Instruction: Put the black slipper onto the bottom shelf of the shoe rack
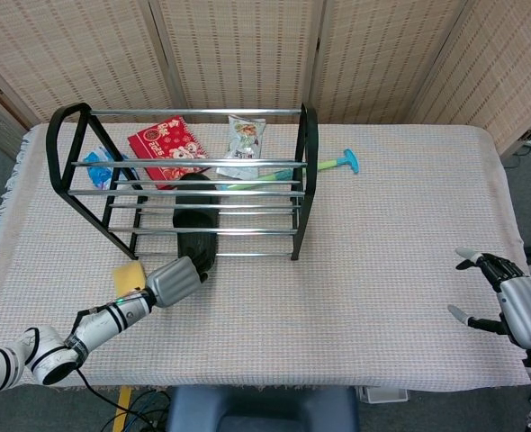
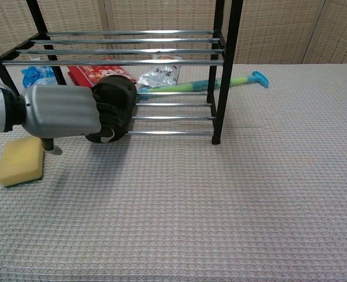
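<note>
The black slipper (image 1: 194, 221) lies lengthwise on the bottom rails of the black shoe rack (image 1: 306, 171), its near end sticking out past the front rail. In the chest view the slipper (image 2: 117, 101) shows just right of my left hand (image 2: 67, 111). My left hand (image 1: 177, 278) holds that near end, fingers curled on it. My right hand (image 1: 508, 301) hovers far to the right by the table edge, fingers spread and holding nothing; the chest view does not show it.
A yellow sponge (image 1: 130, 275) lies just left of my left hand, also seen as the sponge (image 2: 20, 161). Behind the rack lie a red packet (image 1: 167, 147), a snack bag (image 1: 245, 144), a blue wrapper (image 1: 97, 166) and a green and blue brush (image 1: 333, 165).
</note>
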`<state>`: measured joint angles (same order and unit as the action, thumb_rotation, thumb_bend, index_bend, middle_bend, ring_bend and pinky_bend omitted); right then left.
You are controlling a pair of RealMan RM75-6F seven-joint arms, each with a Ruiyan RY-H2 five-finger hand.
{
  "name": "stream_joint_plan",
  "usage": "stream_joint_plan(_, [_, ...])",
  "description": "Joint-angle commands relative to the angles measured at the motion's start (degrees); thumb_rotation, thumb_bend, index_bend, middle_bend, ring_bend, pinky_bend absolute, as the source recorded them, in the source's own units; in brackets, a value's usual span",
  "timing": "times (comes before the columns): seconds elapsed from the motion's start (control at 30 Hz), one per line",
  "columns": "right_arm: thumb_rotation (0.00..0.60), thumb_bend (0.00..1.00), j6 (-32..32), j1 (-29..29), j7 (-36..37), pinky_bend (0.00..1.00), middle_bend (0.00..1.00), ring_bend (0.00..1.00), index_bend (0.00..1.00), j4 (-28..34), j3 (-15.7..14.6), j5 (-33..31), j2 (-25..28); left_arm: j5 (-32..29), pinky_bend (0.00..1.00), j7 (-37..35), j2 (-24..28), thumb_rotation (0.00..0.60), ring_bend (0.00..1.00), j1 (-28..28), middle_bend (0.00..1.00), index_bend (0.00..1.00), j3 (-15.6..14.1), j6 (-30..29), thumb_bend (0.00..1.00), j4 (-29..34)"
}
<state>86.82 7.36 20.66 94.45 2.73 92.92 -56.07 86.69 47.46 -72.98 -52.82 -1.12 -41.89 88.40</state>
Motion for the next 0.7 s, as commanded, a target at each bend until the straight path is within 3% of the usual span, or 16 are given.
stream_joint_plan(0.03, [0.600, 0.16, 0.10, -0.03, -0.11, 0.25, 0.36, 0.27, 0.17, 0.10, 0.06, -0.06, 0.05, -0.20, 0.37, -0.21, 0.47, 0.600, 0.16, 0.27, 0.19, 0.34, -0.15, -0.22, 0.06, 1.15])
stream_joint_plan(0.3, [0.600, 0.16, 0.09, 0.06, -0.22, 0.25, 0.36, 0.27, 0.17, 0.39, 0.15, -0.02, 0.29, -0.81, 0.37, -7.17, 2.94, 0.600, 0.16, 1.47, 0.19, 0.24, -0.61, -1.13, 0.06, 6.74])
stream_joint_plan(0.7, [0.600, 0.16, 0.96, -0.60, 0.06, 0.25, 0.36, 0.27, 0.17, 0.69, 0.07, -0.06, 1.33, -0.36, 0.37, -15.06, 10.82, 0.600, 0.16, 9.96, 0.19, 0.24, -3.72, -11.12, 0.06, 14.35])
